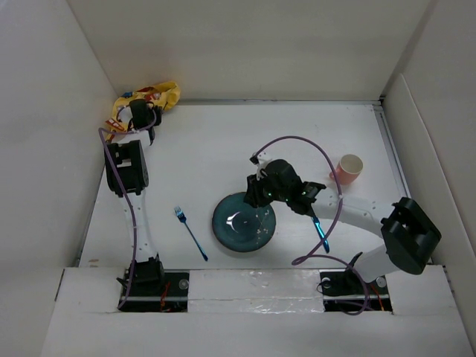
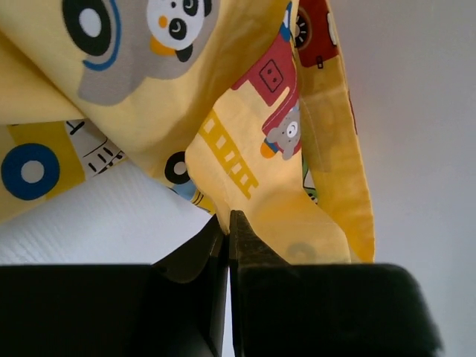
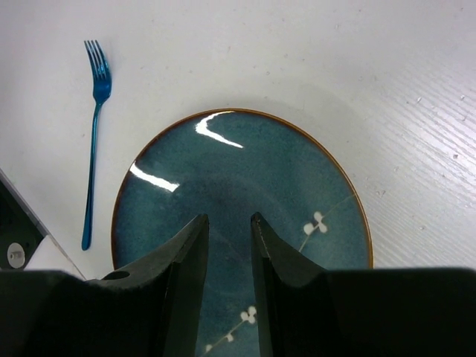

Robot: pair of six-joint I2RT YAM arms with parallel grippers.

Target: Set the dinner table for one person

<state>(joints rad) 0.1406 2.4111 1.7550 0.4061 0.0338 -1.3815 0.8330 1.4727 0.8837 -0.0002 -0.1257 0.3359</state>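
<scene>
The white dinner table (image 1: 216, 141) holds a dark teal plate (image 1: 244, 222) near the front middle. A blue fork (image 1: 190, 233) lies to its left and a slim blue utensil (image 1: 320, 232) to its right. My right gripper (image 1: 256, 195) hovers over the plate's far edge. In the right wrist view it (image 3: 229, 218) is open and empty above the plate (image 3: 245, 163), with the fork (image 3: 94, 149) at the left. My left gripper (image 1: 139, 113) is at the back left corner, shut (image 2: 227, 216) on a fold of the yellow car-printed cloth (image 2: 245, 111).
A pink cup (image 1: 348, 168) stands upright at the right, behind my right arm. The crumpled yellow cloth (image 1: 152, 95) lies against the back wall. White walls close in the table at the left, back and right.
</scene>
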